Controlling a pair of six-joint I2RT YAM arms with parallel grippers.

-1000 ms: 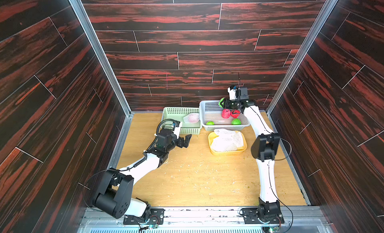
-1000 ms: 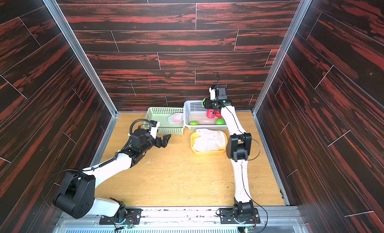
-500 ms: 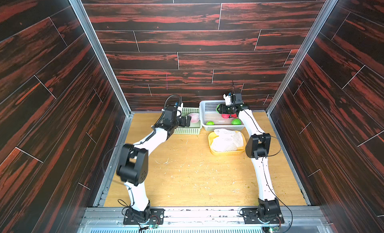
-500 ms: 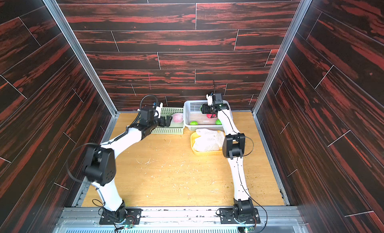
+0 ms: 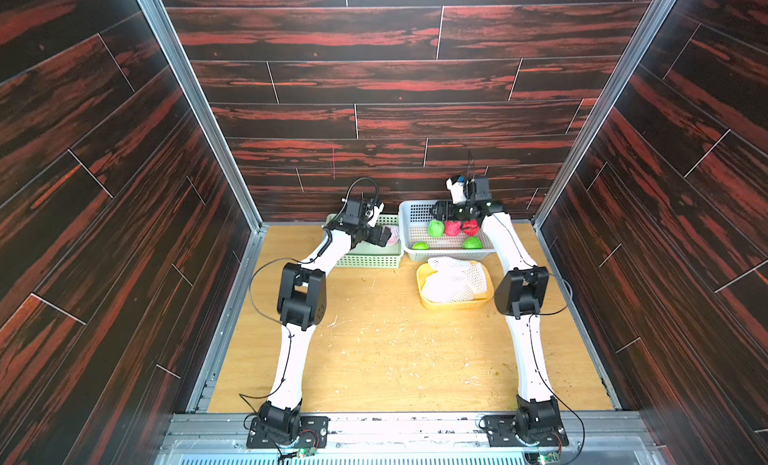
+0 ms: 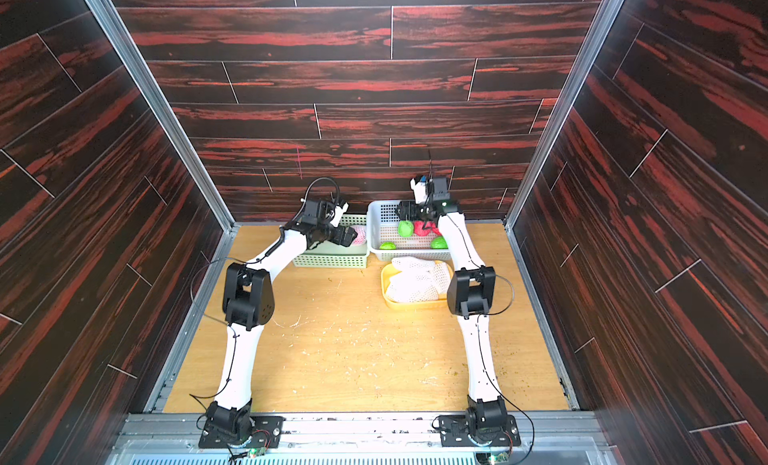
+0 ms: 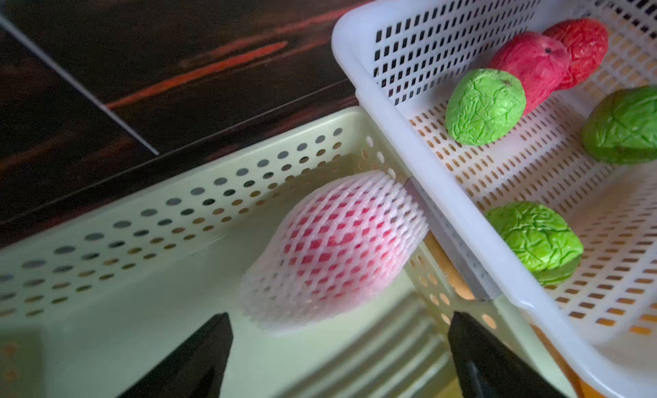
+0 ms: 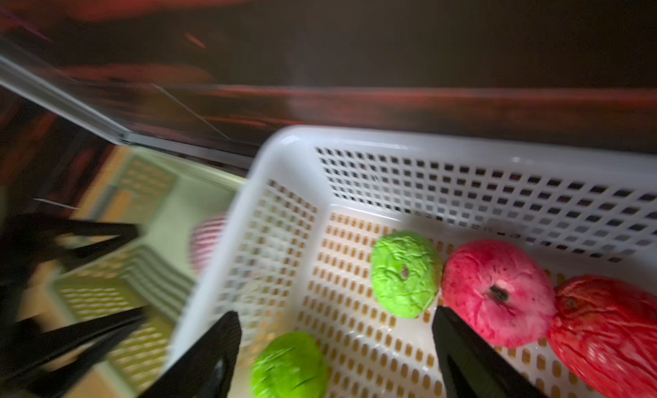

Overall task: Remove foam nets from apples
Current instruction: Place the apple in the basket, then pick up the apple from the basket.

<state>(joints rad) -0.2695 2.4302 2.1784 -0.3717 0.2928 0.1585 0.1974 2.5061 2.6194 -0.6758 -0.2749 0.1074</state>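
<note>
One apple, red under its white foam net [image 7: 337, 250], lies in the pale green basket [image 7: 177, 207]. My left gripper [image 7: 340, 316] is open just short of it, one finger on each side and neither touching; a top view shows it [image 5: 384, 236] inside that basket. Three bare green apples [image 8: 405, 273] and two bare red apples [image 8: 497, 293] lie in the white basket [image 8: 391, 136]. My right gripper [image 8: 335, 312] hangs open and empty above them, also seen in a top view [image 6: 402, 211]. Loose foam nets [image 5: 455, 278] are heaped in a yellow tray [image 5: 453, 305].
The green basket [image 5: 365, 261] and white basket [image 5: 449, 255] stand side by side, touching, against the back wall. The yellow tray sits just in front of the white basket, next to the right arm's elbow. White crumbs litter the wooden floor.
My left arm has swung from the middle of the table into the green basket, up to the netted apple. My right gripper has opened wider; a green apple it held now lies in the white basket.
</note>
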